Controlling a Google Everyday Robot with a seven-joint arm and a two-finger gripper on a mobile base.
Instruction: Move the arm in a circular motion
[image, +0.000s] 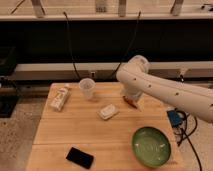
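The arm (167, 93), big glossy white w/ small dark dots, comes in from the right edge and runs up-left across the table's right side to a bulbous joint above the back-right part of the top. From that joint a short segment drops straight down toward the wood. The gripper (131, 100) sits at the bottom of that drop, over the table's far right area, mostly hidden by the arm's own bulk; whether it is released or clenched can't be made out. A small reddish-brown bit shows right at its lower end, but what it is, or whether it touches, can't be told.

The wooden table (100, 137) has a light butcher-block top. Just left of the gripper, approx. mid-table, lies a small white flat object (108, 111). Further left toward the back stands a clear plastic cup (87, 89), upright. Near the back-left corner a white bottle (60, 97) lies on its side. A green bowl (151, 146) sits at front right, under the arm's long segment but well apart from it. A black phone (80, 157) lies flat at front, left of the bowl.

Off the table's right edge a blue item (174, 118) sits w/ dark cables near it. Behind, two black cables (70, 45) hang down a dark wall.
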